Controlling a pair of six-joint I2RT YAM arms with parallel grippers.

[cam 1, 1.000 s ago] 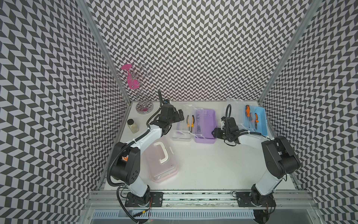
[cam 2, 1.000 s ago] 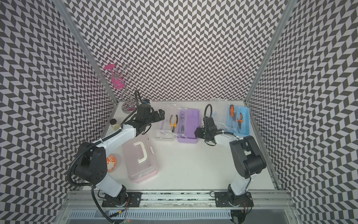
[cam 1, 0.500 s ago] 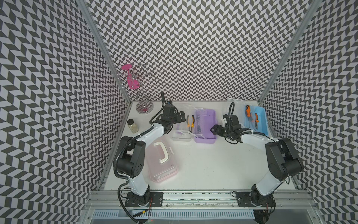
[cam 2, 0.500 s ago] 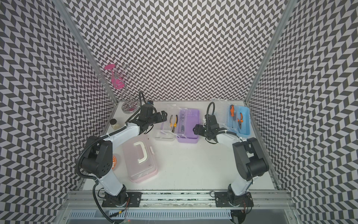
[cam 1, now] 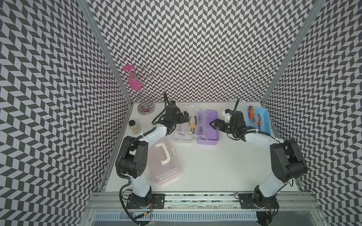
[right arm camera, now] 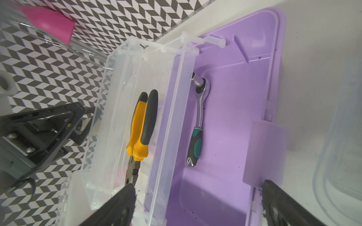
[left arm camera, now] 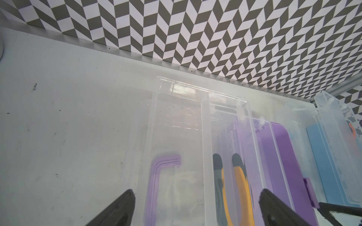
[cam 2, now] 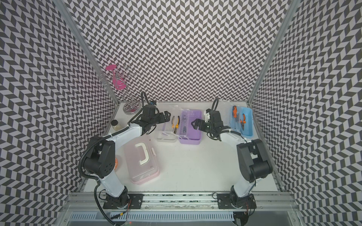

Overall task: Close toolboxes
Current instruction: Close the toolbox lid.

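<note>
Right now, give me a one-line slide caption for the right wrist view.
Open right hand faces the open purple toolbox: ratchet inside, yellow-handled pliers in the clear tray alongside.

Black-and-white chevron walls (cam 1: pixel 195 49) frame a white worktop (cam 1: pixel 225 166). The purple toolbox (cam 1: pixel 207 140) is lilac inside and out. The pink toolbox (cam 1: pixel 168 176) shows pale rose through a clear lid with a white handle (cam 1: pixel 168 153). The blue toolbox (cam 1: pixel 264 114) is sky blue, its tools (cam 1: pixel 250 112) orange and black. The pliers (right arm camera: pixel 141 125) are orange-yellow and black, the ratchet (right arm camera: pixel 196 125) silver with a green-and-black grip. The glass (cam 1: pixel 134 84) is hot pink; the jar (cam 1: pixel 134 127) has a black cap.
</note>
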